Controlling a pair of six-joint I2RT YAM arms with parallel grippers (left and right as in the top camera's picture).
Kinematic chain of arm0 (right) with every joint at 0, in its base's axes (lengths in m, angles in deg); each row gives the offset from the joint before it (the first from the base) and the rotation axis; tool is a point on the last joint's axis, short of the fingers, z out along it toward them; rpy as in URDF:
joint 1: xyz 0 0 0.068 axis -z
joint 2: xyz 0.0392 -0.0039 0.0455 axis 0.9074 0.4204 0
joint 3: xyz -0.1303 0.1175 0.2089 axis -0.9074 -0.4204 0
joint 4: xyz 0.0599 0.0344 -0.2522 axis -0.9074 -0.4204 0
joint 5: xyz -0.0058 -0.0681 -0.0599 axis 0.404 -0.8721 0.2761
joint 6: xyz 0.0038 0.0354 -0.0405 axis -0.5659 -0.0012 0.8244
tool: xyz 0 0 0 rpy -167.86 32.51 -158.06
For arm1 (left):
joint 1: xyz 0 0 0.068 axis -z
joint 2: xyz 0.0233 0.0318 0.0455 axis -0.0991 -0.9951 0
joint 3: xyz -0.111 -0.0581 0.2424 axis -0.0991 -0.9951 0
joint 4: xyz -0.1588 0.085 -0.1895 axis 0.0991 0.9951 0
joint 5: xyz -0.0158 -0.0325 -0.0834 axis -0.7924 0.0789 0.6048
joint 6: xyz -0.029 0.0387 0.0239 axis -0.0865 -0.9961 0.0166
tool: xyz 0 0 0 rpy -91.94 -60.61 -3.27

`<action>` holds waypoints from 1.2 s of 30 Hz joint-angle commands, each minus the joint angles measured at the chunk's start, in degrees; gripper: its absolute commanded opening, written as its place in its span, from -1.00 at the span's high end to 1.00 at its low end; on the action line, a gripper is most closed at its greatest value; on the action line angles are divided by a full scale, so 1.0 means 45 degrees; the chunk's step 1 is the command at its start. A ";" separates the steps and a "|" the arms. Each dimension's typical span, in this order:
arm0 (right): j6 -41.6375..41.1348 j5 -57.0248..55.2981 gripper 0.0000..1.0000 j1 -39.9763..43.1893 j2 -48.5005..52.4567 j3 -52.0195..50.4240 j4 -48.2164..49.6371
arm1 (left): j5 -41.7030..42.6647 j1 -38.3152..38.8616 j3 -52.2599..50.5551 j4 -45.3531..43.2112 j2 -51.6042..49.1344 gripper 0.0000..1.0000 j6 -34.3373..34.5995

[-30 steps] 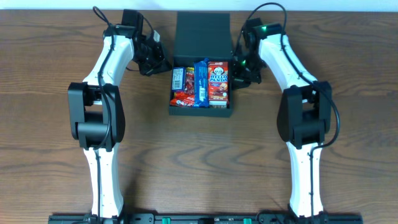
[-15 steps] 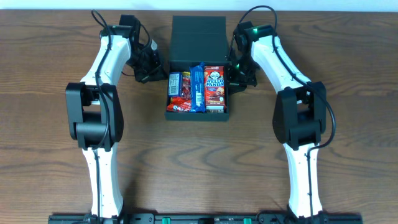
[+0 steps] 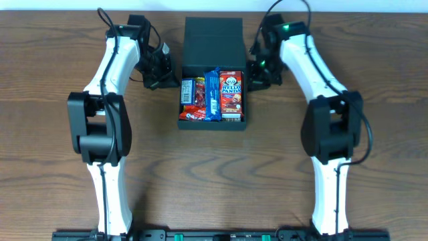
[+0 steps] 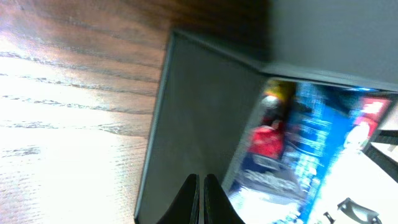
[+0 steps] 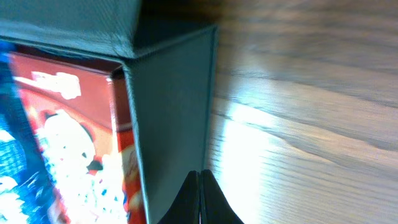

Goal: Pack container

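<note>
my left tool (image 4: 200, 198) pressed together beside box (image 3: 212, 124) | my right tool (image 5: 199, 194) pressed together at opposite wall | snacks (image 3: 212, 94) inside, lid (image 3: 214, 37) open

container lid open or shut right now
Open. The container has its flap lid swung back on the far side, and the snack packets inside show uncovered in the overhead view.
</note>
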 commanded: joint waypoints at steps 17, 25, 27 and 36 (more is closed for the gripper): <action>-0.0151 0.4163 0.97 0.1996 0.0821 -0.0345 0.4371 | -0.0656 -0.0364 -0.0039 -0.5061 -0.0544 0.89 0.2939; -0.0631 0.5527 0.97 0.2006 0.2288 -0.0345 0.5095 | -0.0704 -0.0335 -0.0039 -0.5066 -0.0733 0.88 0.2982; -0.0738 0.5571 0.97 0.1996 0.2531 -0.0345 0.5513 | -0.0709 -0.0306 -0.0044 -0.4969 -0.0758 0.88 0.3016; -0.1972 0.6042 0.97 0.1996 0.3050 -0.0345 0.8053 | -0.0695 -0.0267 -0.0039 -0.4750 -0.0763 0.88 0.3075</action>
